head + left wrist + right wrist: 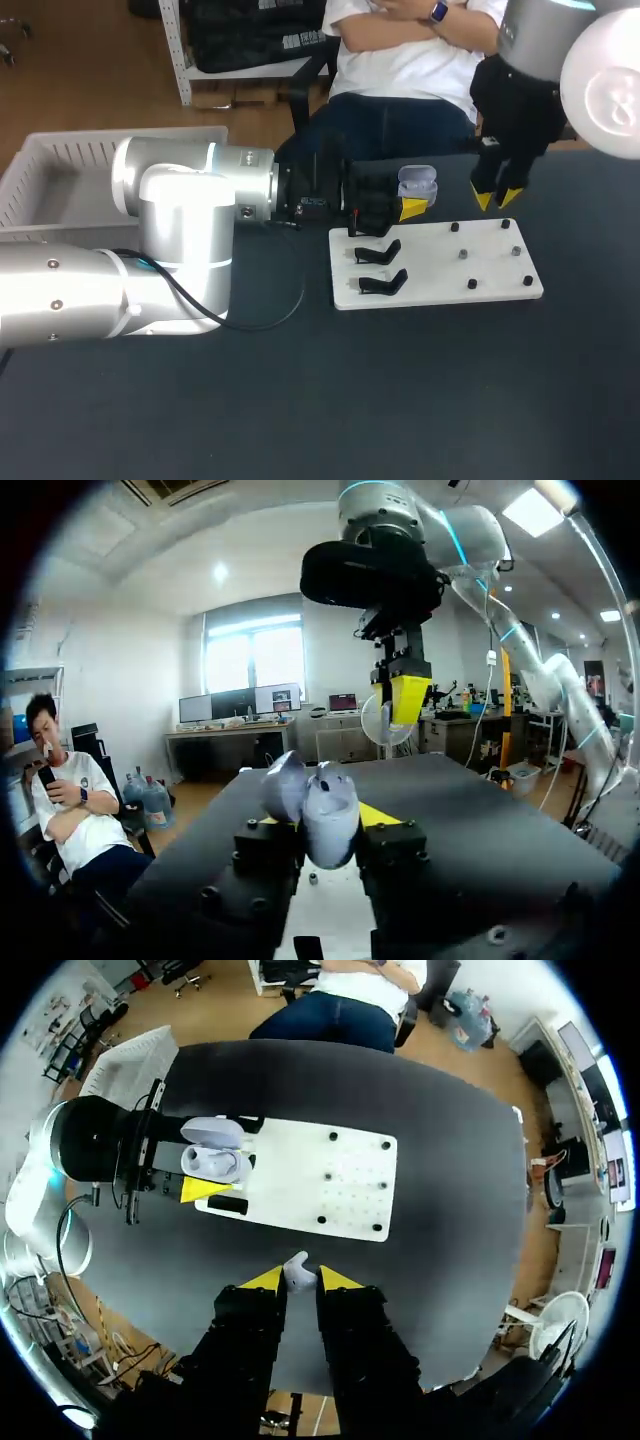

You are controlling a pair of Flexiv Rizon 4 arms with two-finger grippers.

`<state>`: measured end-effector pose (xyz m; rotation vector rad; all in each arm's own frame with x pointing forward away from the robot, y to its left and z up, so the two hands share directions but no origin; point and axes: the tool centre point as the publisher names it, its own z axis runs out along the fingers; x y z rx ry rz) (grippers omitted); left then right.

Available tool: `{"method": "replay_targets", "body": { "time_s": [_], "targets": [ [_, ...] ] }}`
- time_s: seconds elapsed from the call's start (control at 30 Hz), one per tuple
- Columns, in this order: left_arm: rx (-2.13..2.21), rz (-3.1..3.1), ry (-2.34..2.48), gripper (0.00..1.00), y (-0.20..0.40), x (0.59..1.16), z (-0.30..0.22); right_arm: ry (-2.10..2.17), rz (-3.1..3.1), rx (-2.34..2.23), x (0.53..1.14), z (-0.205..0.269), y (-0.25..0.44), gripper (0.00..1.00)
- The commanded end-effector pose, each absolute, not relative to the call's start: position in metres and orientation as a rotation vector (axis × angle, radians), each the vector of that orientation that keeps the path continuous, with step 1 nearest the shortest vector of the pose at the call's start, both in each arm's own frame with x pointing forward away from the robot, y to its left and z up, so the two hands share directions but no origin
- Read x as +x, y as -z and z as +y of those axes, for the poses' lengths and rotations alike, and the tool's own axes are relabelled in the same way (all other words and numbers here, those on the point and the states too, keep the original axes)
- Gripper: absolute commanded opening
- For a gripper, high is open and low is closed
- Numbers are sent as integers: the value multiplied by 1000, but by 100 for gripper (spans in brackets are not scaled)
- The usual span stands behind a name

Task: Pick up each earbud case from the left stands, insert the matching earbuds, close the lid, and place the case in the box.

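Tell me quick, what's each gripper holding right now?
Left gripper: shut on the earbud case, whose lid is open.
Right gripper: shut on an earbud.

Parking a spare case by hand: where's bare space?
Free: the dark table on the white board's near side, and the board's strip between the black stands and the pegs. Crowded: the board's far left corner, where the left fingers hold the open case; right fingers with an earbud hang above the board.

Lilac case — white board
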<state>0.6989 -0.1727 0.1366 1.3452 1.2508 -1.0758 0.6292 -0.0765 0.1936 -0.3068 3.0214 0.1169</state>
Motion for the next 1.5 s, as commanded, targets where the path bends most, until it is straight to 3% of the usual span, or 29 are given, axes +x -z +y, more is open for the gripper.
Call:
{"method": "replay_targets", "body": {
  "time_s": [0.03, 0.67, 1.5],
  "targets": [
    [1337, 1246, 1070, 0, -135, 697, -173, -104, 2999, -338, 629, -66, -197, 0],
    [1337, 1246, 1070, 0, -135, 697, -173, -193, 2833, -496, 651, -20, -217, 0],
    [1337, 1246, 1070, 0, -135, 697, -173, -206, 2821, -582, 666, 5, -208, 0]
  ]
}}
